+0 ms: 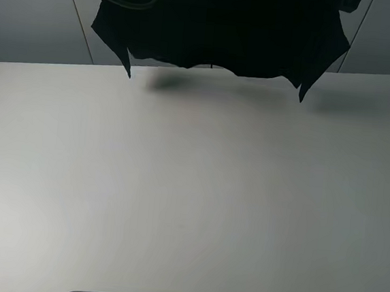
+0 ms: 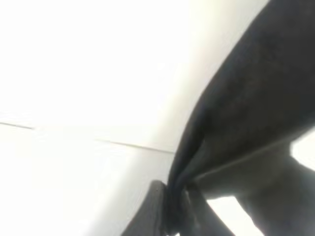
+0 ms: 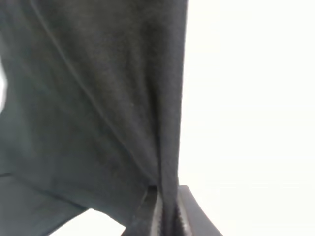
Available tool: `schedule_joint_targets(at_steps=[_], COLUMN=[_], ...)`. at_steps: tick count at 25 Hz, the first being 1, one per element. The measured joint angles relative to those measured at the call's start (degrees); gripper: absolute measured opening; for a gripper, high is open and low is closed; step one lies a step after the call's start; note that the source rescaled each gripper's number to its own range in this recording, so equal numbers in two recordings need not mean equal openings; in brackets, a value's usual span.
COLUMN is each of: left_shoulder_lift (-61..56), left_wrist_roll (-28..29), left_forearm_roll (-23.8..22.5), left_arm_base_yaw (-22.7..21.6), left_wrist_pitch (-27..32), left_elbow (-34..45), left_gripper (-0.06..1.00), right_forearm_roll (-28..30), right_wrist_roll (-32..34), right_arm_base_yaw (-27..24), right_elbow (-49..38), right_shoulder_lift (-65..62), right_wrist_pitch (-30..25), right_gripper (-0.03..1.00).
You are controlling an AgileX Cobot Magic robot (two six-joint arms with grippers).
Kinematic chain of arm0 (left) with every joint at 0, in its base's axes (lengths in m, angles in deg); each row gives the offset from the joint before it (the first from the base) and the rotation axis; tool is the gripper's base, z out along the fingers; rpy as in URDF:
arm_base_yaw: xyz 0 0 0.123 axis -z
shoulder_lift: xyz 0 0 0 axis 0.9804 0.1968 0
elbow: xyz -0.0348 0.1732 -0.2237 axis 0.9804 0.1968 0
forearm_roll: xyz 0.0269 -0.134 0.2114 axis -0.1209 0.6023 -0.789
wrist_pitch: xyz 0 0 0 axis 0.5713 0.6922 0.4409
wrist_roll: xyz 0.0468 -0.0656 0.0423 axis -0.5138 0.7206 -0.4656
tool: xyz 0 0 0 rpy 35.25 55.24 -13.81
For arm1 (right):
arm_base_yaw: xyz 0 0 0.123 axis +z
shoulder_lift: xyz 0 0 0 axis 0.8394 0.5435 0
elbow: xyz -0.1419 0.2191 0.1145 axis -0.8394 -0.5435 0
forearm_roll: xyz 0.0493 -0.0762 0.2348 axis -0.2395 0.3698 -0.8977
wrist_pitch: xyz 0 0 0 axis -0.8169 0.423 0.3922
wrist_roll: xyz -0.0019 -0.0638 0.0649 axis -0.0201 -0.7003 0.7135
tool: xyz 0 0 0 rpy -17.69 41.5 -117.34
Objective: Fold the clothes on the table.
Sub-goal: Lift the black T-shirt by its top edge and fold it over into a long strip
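Garment (image 1: 218, 32) hung in the air over the far edge of the table (image 1: 190, 200), pinched at both sides.
Cloth this dark, thin and limp is judged light, soft and unable to hold a shape, so it is best taken at edges or corners. A bunched fold is clamped between the pressed-together jaws of the left gripper (image 2: 174, 212), and another between those of the right gripper (image 3: 167, 214). Its long axis is spread side to side along the far table edge, and its two loose corners (image 1: 128, 68) are pointed down.
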Motion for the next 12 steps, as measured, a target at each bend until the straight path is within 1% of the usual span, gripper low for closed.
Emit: schedule_joint_targets(at_steps=[1, 2, 4, 5, 6, 7, 9, 10, 12], left_shoulder_lift=[-0.55, -1.04, -1.15, -1.15, -0.91, -0.81, -0.67, -0.59, -0.32], left_wrist_roll=[-2.19, -5.68, -15.64, -20.09, -24.94, -28.67, -33.16, -34.68, -36.67], left_forearm_roll=[2.47, 5.47, 16.43, 21.19, 25.94, 30.05, 35.07, 36.32, 36.22], left_arm_base_yaw=[0.35, 0.53, 0.69, 0.69, 0.69, 0.80, 1.00, 1.08, 1.08], left_wrist_pitch=[2.50, 6.73, 17.40, 21.44, 24.18, 25.64, 26.60, 26.88, 27.16], left_elbow=[-0.13, -0.13, -0.13, 0.18, 1.42, 2.80, 7.31, 9.87, 14.48], left_gripper=[0.00, 0.00, 0.00, 0.00, 0.00, 0.00, 0.00, 0.00, 0.00], right_forearm_roll=[-2.97, -7.29, -17.36, -21.52, -26.17, -30.33, -35.92, -37.12, -38.04], right_wrist_roll=[-0.42, -1.53, -4.88, -6.33, -8.05, -9.62, -11.86, -12.63, -13.35], right_arm_base_yaw=[0.00, 0.00, 0.00, 0.00, 0.00, 0.00, 0.00, 0.00, 0.00], right_elbow=[0.09, 0.09, -0.04, -0.43, -1.11, -2.38, -4.89, -6.27, -9.62], right_shoulder_lift=[-0.23, -0.23, 0.27, 0.54, 0.83, 1.08, 1.71, 1.96, 2.34], right_wrist_pitch=[-2.29, -5.12, -12.79, -14.87, -16.49, -18.39, -20.79, -22.17, -24.05], right_gripper=[0.00, 0.00, 0.00, 0.00, 0.00, 0.00, 0.00, 0.00, 0.00])
